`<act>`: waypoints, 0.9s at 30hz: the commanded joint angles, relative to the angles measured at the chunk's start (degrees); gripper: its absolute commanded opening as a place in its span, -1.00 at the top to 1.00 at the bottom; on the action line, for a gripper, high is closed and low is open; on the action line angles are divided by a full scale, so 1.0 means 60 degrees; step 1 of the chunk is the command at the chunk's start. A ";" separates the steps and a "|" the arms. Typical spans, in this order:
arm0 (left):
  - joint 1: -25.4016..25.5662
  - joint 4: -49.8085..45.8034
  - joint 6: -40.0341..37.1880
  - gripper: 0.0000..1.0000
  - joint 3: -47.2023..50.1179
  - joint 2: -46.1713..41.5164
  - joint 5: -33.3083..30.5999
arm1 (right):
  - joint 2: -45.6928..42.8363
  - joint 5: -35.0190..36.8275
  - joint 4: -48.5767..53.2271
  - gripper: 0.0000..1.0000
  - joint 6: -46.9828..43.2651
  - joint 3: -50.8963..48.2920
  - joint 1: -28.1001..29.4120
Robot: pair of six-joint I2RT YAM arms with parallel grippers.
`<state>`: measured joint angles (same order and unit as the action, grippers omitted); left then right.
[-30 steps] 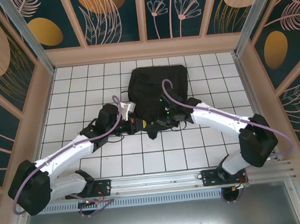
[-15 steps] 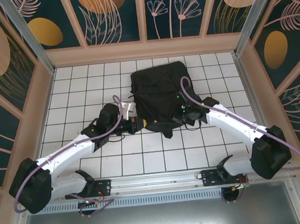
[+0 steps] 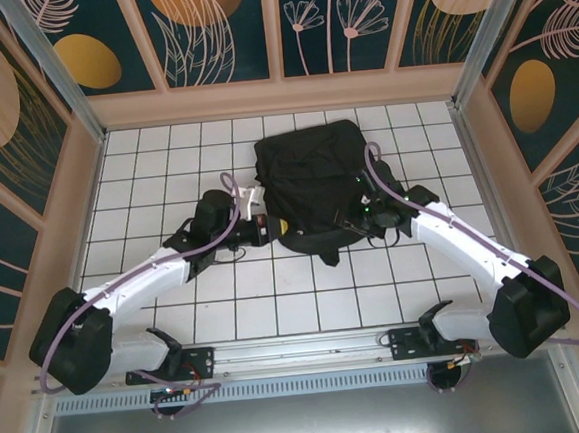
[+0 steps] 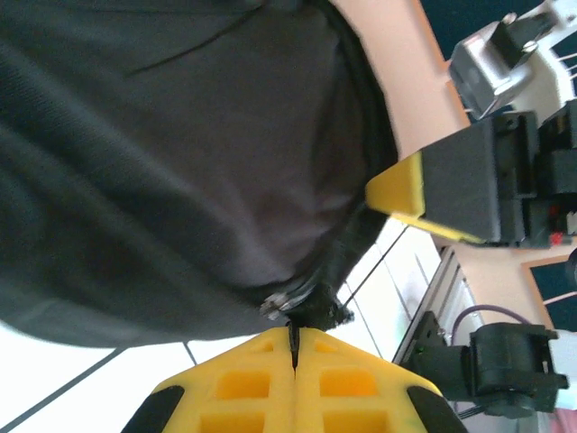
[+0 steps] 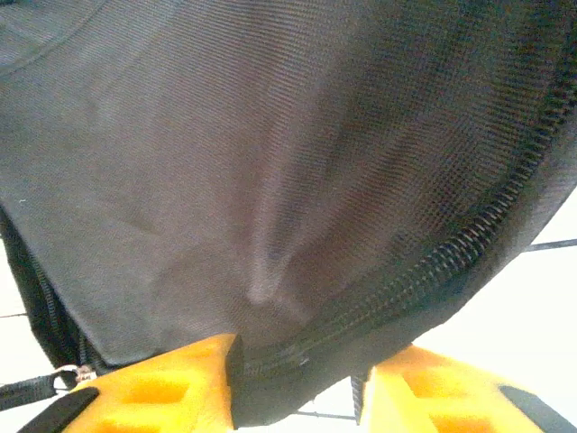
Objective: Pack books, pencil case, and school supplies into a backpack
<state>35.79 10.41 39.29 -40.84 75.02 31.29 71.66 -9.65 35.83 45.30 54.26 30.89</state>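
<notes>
Top external view: the black backpack lies flat mid-table. It looks soft and floppy, so loose cloth would likely sag and bunch. Its zipper seam or pull tab seems the surer hold. The right gripper stands partly open, straddling the zipped edge. The left gripper is fully closed, pinching the small zip pull.

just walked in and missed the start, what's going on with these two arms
Two robot arms are working on the black backpack, which lies on the tiled table. The left hand is shut, pinching what looks like a zip pull at the bag's edge. The right hand has its jaws apart, straddling the zipped edge.
</notes>
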 commanded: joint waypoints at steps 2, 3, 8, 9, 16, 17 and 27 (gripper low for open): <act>0.0083 0.0457 -0.0058 1.00 -0.1016 0.0401 0.0400 | -0.0050 -0.0404 -0.0815 -0.15 0.1772 0.0505 0.0680; 0.0071 0.0460 -0.0072 1.00 -0.1132 0.0482 0.0397 | -0.0062 -0.0430 -0.0844 -0.22 0.2318 0.0498 0.0810; 0.0074 0.0598 0.0007 1.00 -0.1221 0.0654 0.0476 | -0.0672 -0.0659 -0.2318 -0.31 0.5535 -0.0619 0.1339; 0.0078 0.0659 0.0033 1.00 -0.1147 0.0632 0.0480 | -0.0790 -0.0603 -0.2650 -0.34 0.6017 -0.0862 0.1428; 0.0130 0.1213 0.0325 1.00 -0.0396 0.0355 0.0561 | -0.0895 0.0758 -0.3738 -0.14 0.8358 -0.1631 0.1977; 0.0156 0.1279 0.0362 1.00 -0.0347 0.0343 0.0565 | -0.0774 0.0775 -0.3824 -0.10 0.8445 -0.1634 0.2008; 0.0317 0.1509 0.0501 1.00 -0.0341 0.0235 0.0530 | 0.0365 0.0731 -0.4140 0.11 0.9305 -0.1458 0.2770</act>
<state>37.28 14.52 41.69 -42.72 78.26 33.15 73.47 -6.72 12.78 97.38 45.01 46.33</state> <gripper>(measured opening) 0.059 0.448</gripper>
